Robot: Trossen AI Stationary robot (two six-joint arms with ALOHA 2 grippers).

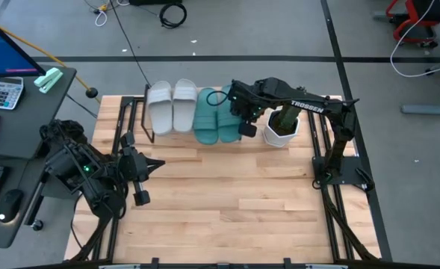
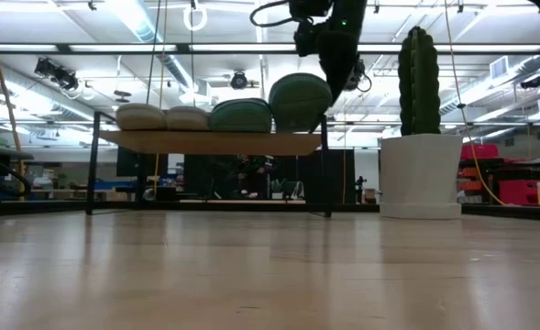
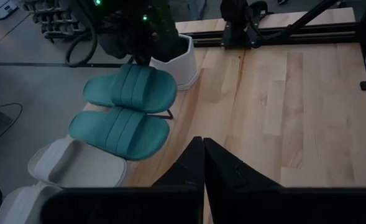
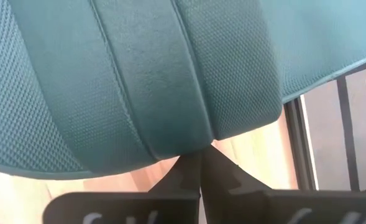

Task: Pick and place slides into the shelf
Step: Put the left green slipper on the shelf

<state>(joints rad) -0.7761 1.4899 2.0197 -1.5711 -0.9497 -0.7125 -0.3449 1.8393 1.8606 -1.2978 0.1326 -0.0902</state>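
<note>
Teal strap ribbing fills the right wrist view: the right gripper (image 4: 200, 163), fingers pressed together, sits against the last teal slide (image 1: 229, 119). All four slides rest on the shelf (image 2: 214, 142). That slide looks tilted near the cactus pot (image 1: 281, 128); a nudge could tip it off. The left gripper (image 3: 202, 163) waits pressed together.

The far teal slide (image 1: 229, 118) is being partly hidden by the right arm at the high view's upper centre.
</note>
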